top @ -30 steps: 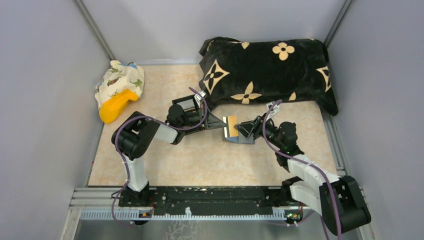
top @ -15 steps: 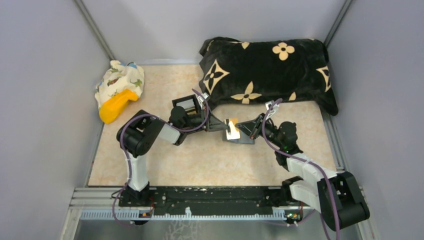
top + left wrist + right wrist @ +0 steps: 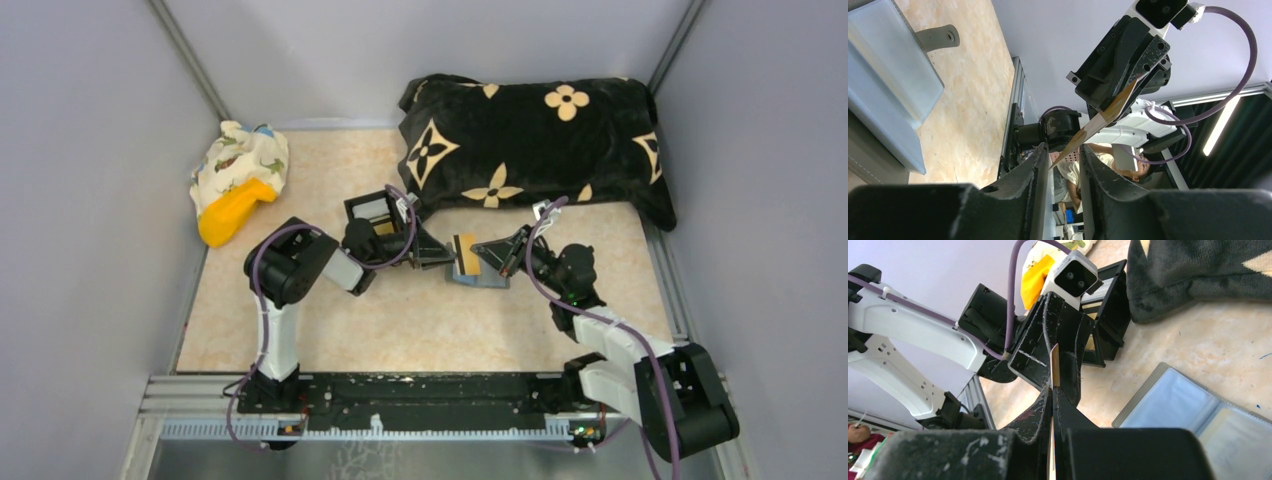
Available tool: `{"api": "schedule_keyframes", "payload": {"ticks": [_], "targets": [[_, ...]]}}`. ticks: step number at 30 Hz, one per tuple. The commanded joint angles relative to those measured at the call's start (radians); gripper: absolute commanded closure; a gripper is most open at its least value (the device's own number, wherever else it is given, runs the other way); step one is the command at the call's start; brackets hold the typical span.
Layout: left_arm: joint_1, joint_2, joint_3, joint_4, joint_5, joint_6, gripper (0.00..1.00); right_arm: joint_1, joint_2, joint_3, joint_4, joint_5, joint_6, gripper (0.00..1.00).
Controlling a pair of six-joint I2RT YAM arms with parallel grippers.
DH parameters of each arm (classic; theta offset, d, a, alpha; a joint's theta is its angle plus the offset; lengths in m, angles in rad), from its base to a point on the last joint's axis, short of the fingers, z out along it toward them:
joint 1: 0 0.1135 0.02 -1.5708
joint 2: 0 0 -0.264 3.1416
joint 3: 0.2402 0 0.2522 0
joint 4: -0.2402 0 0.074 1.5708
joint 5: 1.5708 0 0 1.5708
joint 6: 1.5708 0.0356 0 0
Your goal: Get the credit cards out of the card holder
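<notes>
The grey card holder (image 3: 487, 279) lies open on the table, its light-blue inner face (image 3: 1182, 406) up; its edge also shows in the left wrist view (image 3: 894, 80). A tan credit card (image 3: 466, 255) hangs above it between both grippers. My right gripper (image 3: 1053, 390) is shut on the card (image 3: 1055, 369), edge-on between its fingers. My left gripper (image 3: 1064, 161) is open, and the card's (image 3: 1104, 112) far corner sits in the gap between the fingers, with daylight on both sides. Another tan card shows in the black box.
A black box (image 3: 375, 211) stands just behind the left gripper. A black pillow with gold flowers (image 3: 530, 140) fills the back right. A patterned cloth bundle with a yellow object (image 3: 238, 180) sits at the back left. Grey walls close in both sides.
The right gripper has shut on the card. The left gripper, shut on it a second ago, has opened its fingers. The card stays above the holder.
</notes>
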Motion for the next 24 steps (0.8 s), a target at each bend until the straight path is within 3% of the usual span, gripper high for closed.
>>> {"api": "schedule_keyframes", "payload": {"ticks": [1, 16, 24], "targets": [[-0.006, -0.004, -0.005, 0.285, -0.033, -0.016, 0.67, -0.004, -0.02, 0.015, 0.07, -0.007, 0.011, 1.0], [-0.043, -0.021, 0.061, 0.285, -0.021, -0.004, 0.69, -0.004, -0.011, -0.007, 0.047, 0.023, 0.028, 1.0], [-0.055, -0.016, 0.064, 0.285, -0.023, -0.007, 0.83, -0.004, -0.016, -0.011, 0.037, 0.037, 0.024, 1.0]]}}
